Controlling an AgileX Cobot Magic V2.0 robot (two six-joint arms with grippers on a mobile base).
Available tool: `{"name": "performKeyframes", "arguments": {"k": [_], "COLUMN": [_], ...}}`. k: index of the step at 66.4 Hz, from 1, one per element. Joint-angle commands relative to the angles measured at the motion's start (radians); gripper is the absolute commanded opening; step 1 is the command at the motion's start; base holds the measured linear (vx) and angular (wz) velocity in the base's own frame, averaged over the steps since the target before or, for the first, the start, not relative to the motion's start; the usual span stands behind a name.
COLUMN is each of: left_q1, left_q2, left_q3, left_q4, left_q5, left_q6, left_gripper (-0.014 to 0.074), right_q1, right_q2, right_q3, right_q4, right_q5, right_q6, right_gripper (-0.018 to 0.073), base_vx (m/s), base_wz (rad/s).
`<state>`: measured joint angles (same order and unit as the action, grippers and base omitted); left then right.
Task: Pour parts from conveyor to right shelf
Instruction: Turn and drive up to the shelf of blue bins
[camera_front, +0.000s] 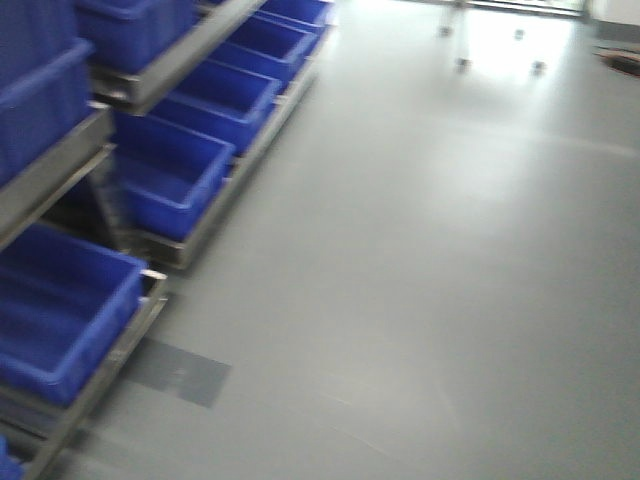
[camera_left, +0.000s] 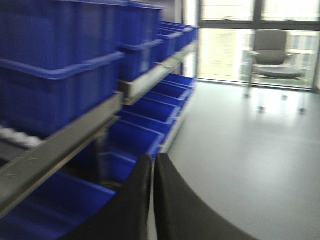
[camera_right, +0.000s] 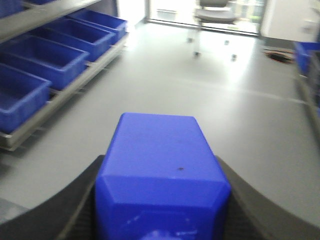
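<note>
Daylight pours through the tall glass window wall (camera_left: 235, 45), which is overexposed to white. Just below that window, the glossy light grey floor (camera_front: 420, 300) shows washed-out glare. Farther from it, the deep blue plastic bins (camera_left: 55, 85) smear with motion blur and sit in shade. Farthest from the window, the bright blue plastic block (camera_right: 160, 170) is soft and out of focus.

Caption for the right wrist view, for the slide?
Right arm's fingers clamp a blue block over grey floor, blue bins racked at left, chair beyond.
</note>
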<state>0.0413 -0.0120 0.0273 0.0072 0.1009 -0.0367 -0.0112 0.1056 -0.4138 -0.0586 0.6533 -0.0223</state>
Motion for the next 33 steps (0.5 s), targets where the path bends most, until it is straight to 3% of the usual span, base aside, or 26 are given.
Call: {"name": "performKeyframes", "arguments": {"k": [1, 33], "left_q1": [-0.005, -0.005], "left_q2": [-0.011, -0.011], "left_q3": [-0.02, -0.02], "left_q4": [-0.007, -0.007], "left_q5": [-0.079, -0.079], "left_q6": [-0.008, -0.008], "left_gripper": [-0.0006, -0.0006], "right_q1": [-0.002, -0.002], "right_q2": [0.014, 0.014], "right_q3": [-0.026, -0.026], "right_q4": [-0.004, -0.004], "right_q5": [-0.083, -0.083], "right_q6": [-0.001, -0.001], "right_gripper": [-0.0005, -0.0005], "base_vx": [0.5, 0.46], "base_wz": [1.05, 0.99]}}
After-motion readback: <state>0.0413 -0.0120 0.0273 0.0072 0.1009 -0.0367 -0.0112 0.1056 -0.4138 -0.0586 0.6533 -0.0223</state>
